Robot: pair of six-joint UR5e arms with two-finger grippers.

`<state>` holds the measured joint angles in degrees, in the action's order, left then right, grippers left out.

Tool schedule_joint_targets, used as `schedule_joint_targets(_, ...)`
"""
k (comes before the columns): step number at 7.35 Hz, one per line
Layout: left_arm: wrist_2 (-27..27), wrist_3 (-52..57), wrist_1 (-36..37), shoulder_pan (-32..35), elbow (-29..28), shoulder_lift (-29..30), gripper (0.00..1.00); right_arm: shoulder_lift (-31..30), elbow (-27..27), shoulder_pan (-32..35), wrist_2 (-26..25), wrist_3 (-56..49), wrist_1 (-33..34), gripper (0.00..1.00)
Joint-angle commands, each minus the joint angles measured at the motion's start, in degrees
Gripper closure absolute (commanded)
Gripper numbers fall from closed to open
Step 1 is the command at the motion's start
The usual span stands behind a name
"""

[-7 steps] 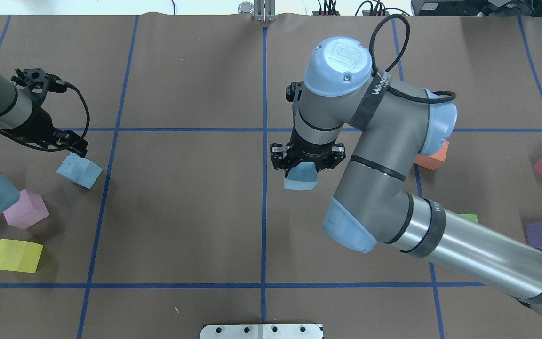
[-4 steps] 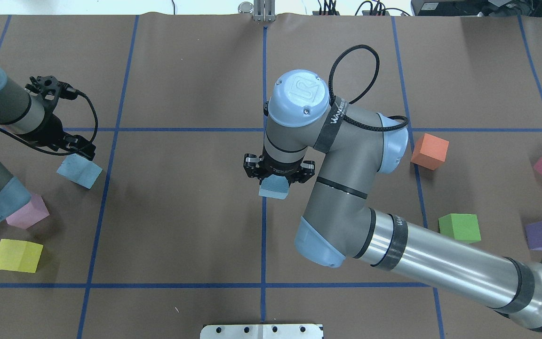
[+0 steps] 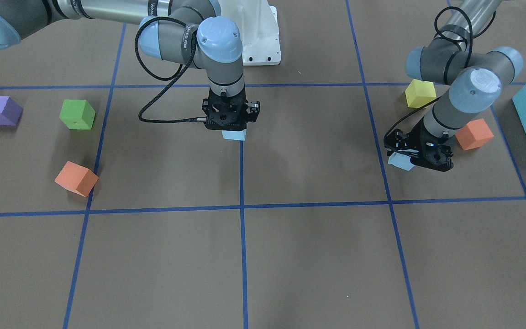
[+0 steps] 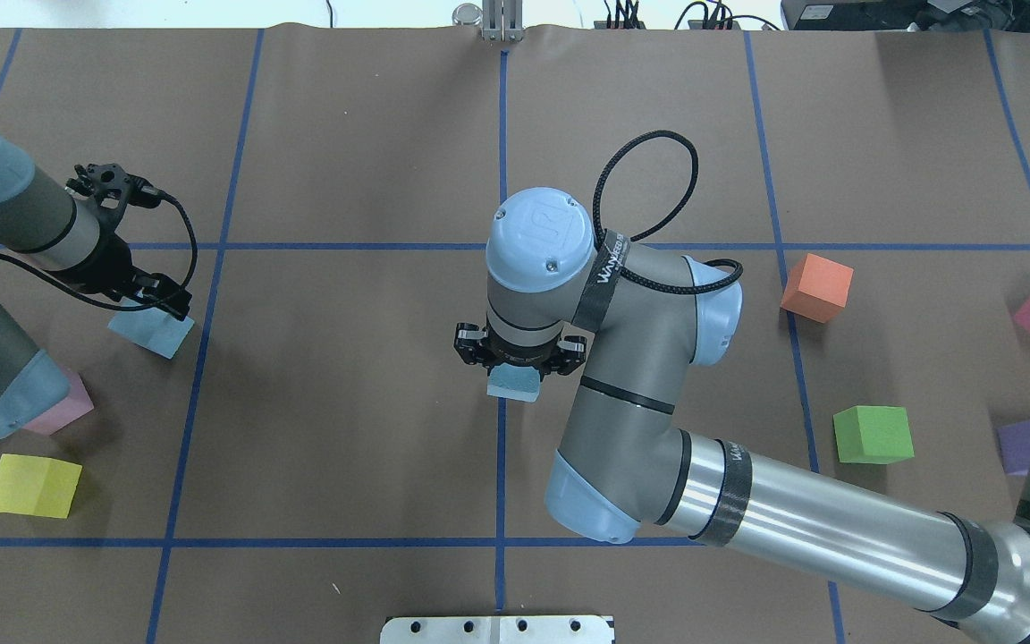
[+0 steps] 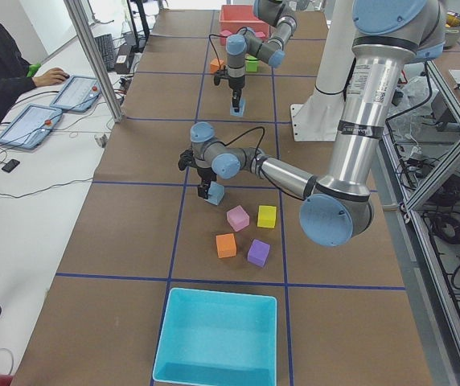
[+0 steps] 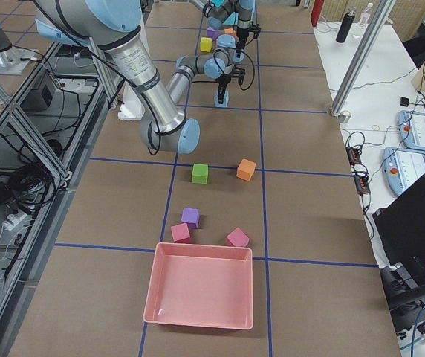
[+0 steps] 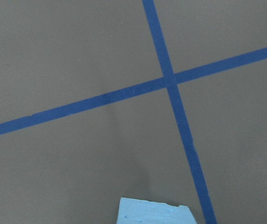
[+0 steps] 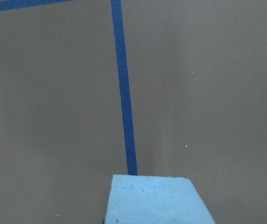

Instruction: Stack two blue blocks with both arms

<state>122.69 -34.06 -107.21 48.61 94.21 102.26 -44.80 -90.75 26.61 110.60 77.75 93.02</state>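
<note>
Where the left arm comes in, left black two-finger gripper (image 4: 166,302): low over the 1st pale sky-blue foam cube (image 4: 150,333); jaws wide apart.
1st cube: on the brown paper-covered table (image 4: 345,429), just left of a blue tape line (image 4: 192,402), near a pink foam cube (image 4: 72,409).
Right black two-finger gripper (image 4: 519,365): clamped on the 2nd pale sky-blue foam cube (image 4: 513,386).
2nd cube: over the centre tape line (image 4: 501,465), well apart from the 1st.

The right arm (image 4: 801,523) and left arm (image 4: 28,224) are grey metal with pale blue joint caps (image 4: 540,234). Black cables (image 4: 649,134) loop alongside.
</note>
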Motion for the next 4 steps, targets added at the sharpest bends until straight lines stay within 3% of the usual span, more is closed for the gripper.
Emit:
schedule_joint_targets(1, -0.09, 0.22, 0.07, -0.98, -0.17, -0.39, 0.02, 0.06, 0.49, -0.59, -0.64, 0.82, -0.04, 0.52)
schedule_joint_targets(4, -0.09, 0.31, 0.07, -0.98, -0.17, -0.48, 0.02, 1.54, 1.71, -1.47, -0.73, 2.48, -0.12, 0.51)
